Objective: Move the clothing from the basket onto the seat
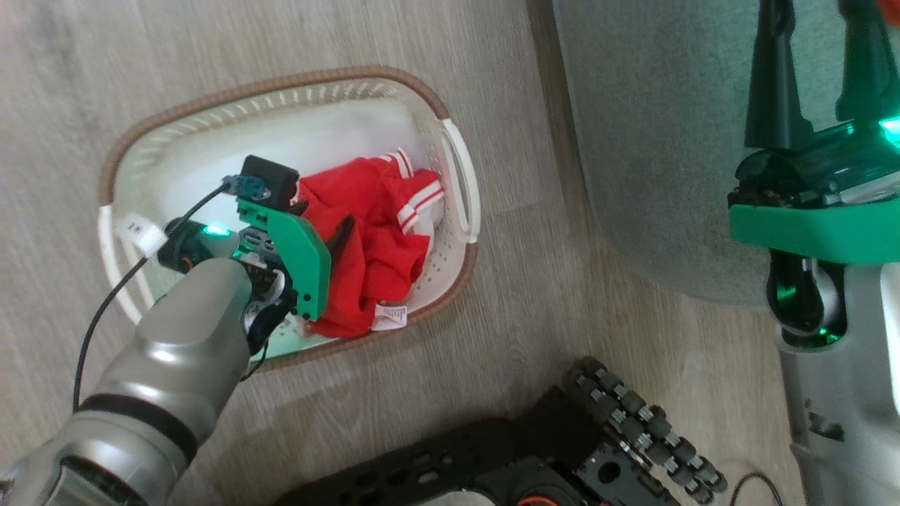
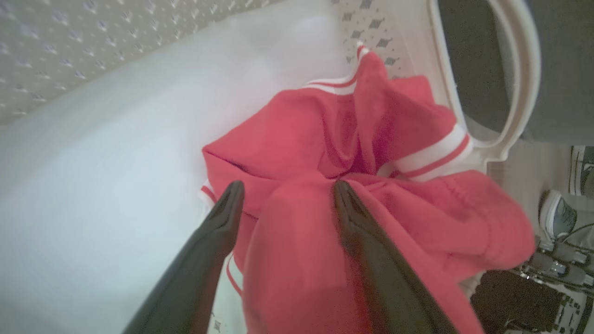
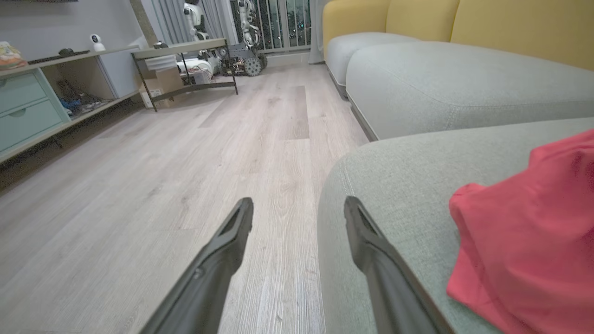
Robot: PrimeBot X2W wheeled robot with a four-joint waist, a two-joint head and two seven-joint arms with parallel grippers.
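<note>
Red clothing [image 1: 365, 239] — white stripes — grey seat [image 1: 654, 126]

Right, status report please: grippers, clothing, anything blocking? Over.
Left gripper open, straddling clothing in basket. Right gripper open, empty, at seat edge. One red garment on seat. No obstruction seen.

We note the basket [image 1: 460, 176] on the wood floor [image 1: 84, 63], with the clothing [image 1: 380, 232] bunched at its right end and a white label [image 1: 389, 318] by the near rim. Left gripper [image 1: 323, 223] reaches into the basket, fingers apart, 1 dark finger against the red fabric. Right gripper [image 1: 819, 63] shows against the seat [image 1: 654, 140], its 2 fingers spread. The robot's wheeled base [image 1: 619, 429] sits at the bottom
</note>
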